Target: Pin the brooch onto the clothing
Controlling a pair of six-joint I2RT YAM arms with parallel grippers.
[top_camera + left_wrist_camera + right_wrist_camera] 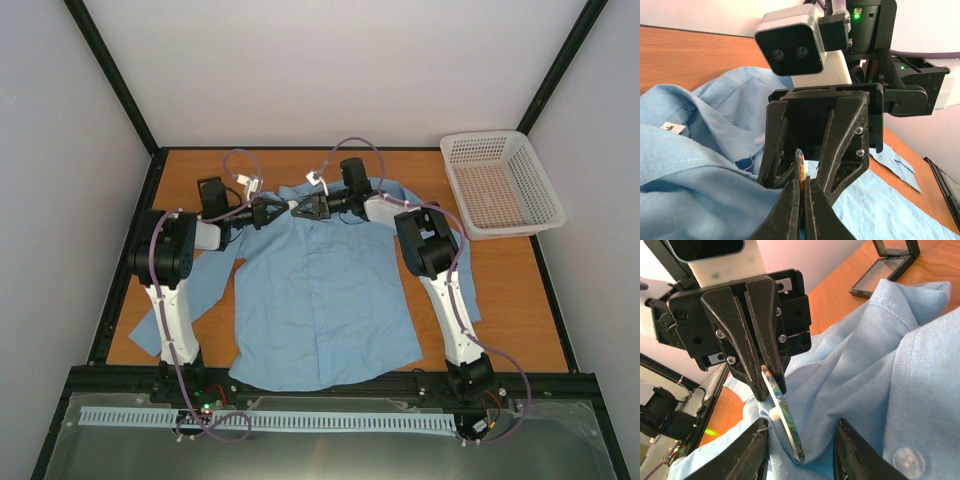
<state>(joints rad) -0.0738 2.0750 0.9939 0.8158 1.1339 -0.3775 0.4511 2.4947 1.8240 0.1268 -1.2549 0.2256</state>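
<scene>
Clothing [325, 300] lay flat on the table [510, 290], collar toward twelve o'clock. At the collar the left gripper [770, 389] was clamped on the brooch [787, 430], held edge-on against the fabric. The right gripper [802, 432] faced it, fingers apart, straddling brooch and fold. Farther off sat a black box [212, 193] at ten o'clock and a white basket [484, 137] at two.

The left claw [769, 389] is black. The brooch [786, 426] between its fingers has a marbled face of green, blue and a little yellow, with a small white piece on it. The right claw [800, 452], just beside, is also black. Around both claws the shirt [325, 295] is plain light blue, and its button [907, 460] near the right claw is whitish. Beyond the left claw, the hinged box [887, 265] is black and the table [510, 290] is orange-brown wood.
</scene>
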